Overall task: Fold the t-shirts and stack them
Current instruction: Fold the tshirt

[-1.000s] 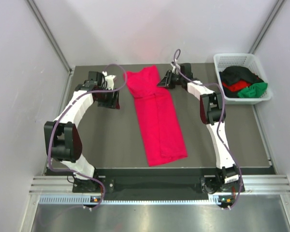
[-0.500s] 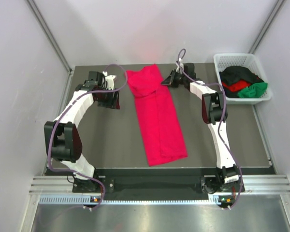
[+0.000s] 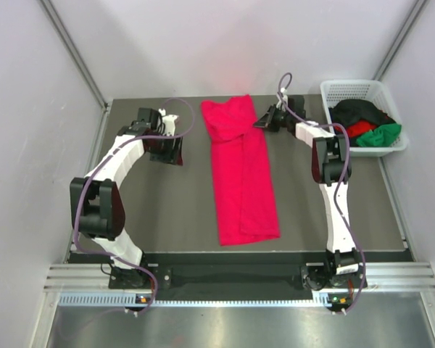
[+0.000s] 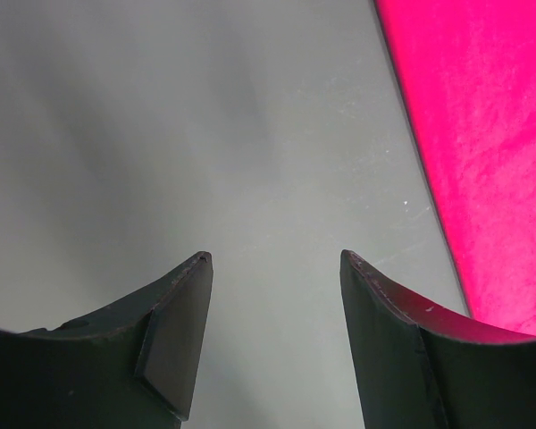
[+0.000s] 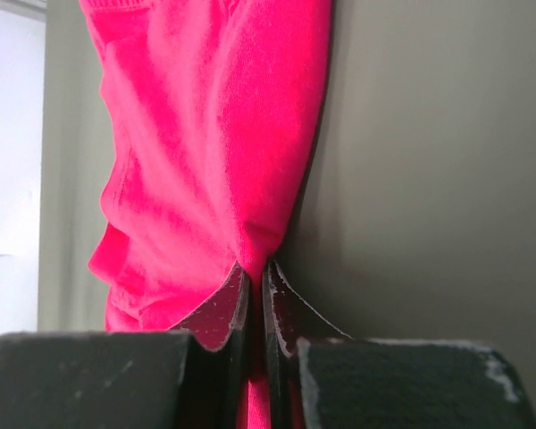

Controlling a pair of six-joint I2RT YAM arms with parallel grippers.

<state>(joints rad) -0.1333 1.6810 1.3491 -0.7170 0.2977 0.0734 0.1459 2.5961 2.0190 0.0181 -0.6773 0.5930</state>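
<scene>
Early in the task: one shirt half-folded, nothing stacked.
The pink t-shirt (image 3: 241, 174) lies as a long narrow strip down the middle of the table (image 3: 159, 210), sides already turned in lengthwise and its far end rumpled. The right gripper (image 5: 255, 286) is clamped on cloth at that far end's right edge, jaws nearly touching with a pinch of fabric between them. The left gripper (image 4: 275, 259) is spread wide over bare table just left of the strip, holding nothing. My read: the lengthwise fold is done, the crosswise folds aren't, and there's no stack yet. A black shirt (image 3: 355, 110), a red shirt (image 3: 355, 129) and a green shirt (image 3: 383, 135) sit crumpled in the basket (image 3: 333, 90) at far right, unfolded. So that's most of the job left: finish this one, then three more.
</scene>
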